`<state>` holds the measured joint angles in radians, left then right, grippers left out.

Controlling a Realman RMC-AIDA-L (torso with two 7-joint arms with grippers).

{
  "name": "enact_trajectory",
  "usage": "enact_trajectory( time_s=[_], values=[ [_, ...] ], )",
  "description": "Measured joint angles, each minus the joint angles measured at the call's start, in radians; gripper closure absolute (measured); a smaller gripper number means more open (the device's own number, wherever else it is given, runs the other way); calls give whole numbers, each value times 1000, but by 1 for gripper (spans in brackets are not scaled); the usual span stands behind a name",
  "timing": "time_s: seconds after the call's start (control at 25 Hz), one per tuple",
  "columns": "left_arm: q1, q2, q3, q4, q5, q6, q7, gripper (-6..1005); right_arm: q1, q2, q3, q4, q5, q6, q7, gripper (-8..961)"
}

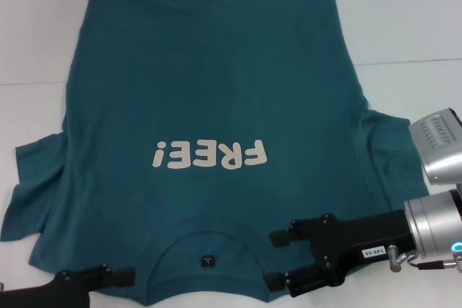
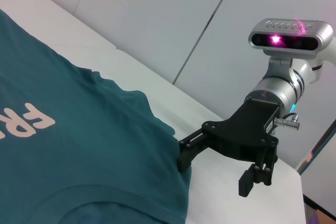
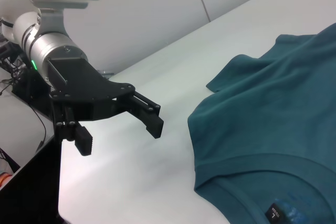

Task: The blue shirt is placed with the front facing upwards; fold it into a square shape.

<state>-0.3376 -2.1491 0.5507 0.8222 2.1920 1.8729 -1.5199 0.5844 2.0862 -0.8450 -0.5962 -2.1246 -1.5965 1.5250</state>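
Both sets of jaws stand spread, right gripper [image 1: 276, 259] and left gripper [image 1: 128, 277] flanking the collar [image 1: 206, 254] of the blue shirt [image 1: 209, 91], spread print-up on the counter [image 1: 404, 12]. Pinch both shoulders evenly.

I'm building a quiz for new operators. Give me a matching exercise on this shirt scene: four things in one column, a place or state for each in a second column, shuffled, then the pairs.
Column one:
1. blue shirt
2. FREE! print
3. left gripper
4. right gripper

Column two:
A. open, at the shoulder edge on the robot's right of the collar
B. cream letters on the chest, upside down in the head view
C. spread flat, front up, collar nearest the robot
D. open, by the shoulder edge on the robot's left of the collar

Pairs: 1-C, 2-B, 3-D, 4-A
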Motion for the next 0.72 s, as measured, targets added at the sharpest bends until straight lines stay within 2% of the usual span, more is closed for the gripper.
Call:
enact_trajectory(
  time_s=[0.72],
  values=[
    [1,1,-10,0,-5,6,-32,66,-3,0,8,-4,1,4,22,25]
  ],
)
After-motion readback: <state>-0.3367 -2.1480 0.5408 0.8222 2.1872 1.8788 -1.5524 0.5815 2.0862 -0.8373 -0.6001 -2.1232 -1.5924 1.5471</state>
